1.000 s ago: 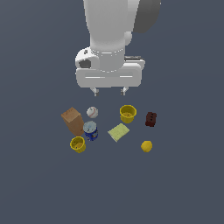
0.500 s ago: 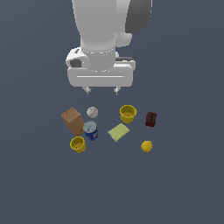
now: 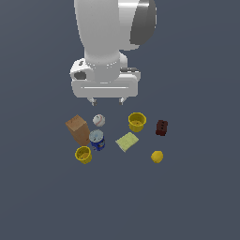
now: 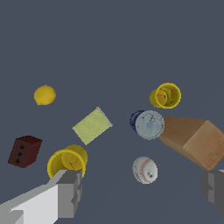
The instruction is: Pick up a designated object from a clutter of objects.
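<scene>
The white baseball [image 3: 99,120] with red stitching lies on the floor between the brown box [image 3: 78,130] and a yellow cup [image 3: 137,122], just behind the blue can [image 3: 97,140]. In the wrist view the baseball [image 4: 145,169] sits between my two grey fingers [image 4: 70,192], nearer the other finger. My gripper [image 3: 107,101] hangs open above the clutter, a little to the exterior view's right of the ball and higher. Nothing is held.
A second yellow cup [image 3: 83,154] stands in front of the box. The pale yellow-green pad [image 3: 127,141], the yellow lemon [image 3: 157,156] and the dark red block [image 3: 161,127] lie toward the exterior view's right.
The arm has shifted toward the exterior view's left and come slightly lower over the clutter. The objects have not moved and the fingers stay apart.
</scene>
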You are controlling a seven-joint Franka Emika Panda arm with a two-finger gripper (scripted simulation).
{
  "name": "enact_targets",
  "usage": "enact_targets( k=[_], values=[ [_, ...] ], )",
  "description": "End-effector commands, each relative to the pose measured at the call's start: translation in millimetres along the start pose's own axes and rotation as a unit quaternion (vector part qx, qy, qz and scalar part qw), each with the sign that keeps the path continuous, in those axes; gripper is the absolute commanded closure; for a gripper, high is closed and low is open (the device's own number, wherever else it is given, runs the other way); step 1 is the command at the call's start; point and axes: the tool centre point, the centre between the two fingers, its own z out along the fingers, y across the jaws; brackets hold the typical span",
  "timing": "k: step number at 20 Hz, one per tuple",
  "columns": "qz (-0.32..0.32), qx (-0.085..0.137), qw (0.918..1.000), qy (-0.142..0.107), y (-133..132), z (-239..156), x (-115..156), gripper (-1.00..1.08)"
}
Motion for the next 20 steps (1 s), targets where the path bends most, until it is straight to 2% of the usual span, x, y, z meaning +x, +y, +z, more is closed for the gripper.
enact_targets(
  k=[1, 9, 20],
  values=[
    [-0.007, 0.0, 1.0, 0.0, 5.2, 12.1, -2.7, -0.92],
    [-0.043, 0.002, 0.9991, 0.003, 29.3, 69.9, -21.8, -0.92],
    [-0.103, 0.001, 0.9946, 0.007, 63.1, 158.6, -76.7, -0.92]
  ],
)
